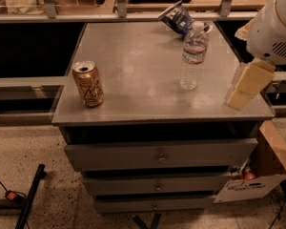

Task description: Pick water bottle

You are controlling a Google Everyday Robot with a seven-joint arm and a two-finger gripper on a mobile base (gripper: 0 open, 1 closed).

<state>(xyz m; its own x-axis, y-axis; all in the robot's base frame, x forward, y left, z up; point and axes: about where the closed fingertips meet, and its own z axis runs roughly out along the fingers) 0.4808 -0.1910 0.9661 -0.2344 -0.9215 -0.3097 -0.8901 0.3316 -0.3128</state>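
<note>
The water bottle (192, 56) is a slim clear ribbed bottle with a white cap and a white-blue-red label. It stands upright on the grey cabinet top (143, 85), right of centre. My gripper (247, 87) hangs from the white arm at the right edge of the view. Its cream fingers point down-left over the cabinet's front right corner, to the right of the bottle and apart from it. It holds nothing.
A gold drink can (88, 83) stands upright near the front left of the cabinet top. A blue snack bag (177, 18) lies at the back edge, just behind the bottle. A cardboard box (262, 166) sits on the floor at the right. Drawers front the cabinet.
</note>
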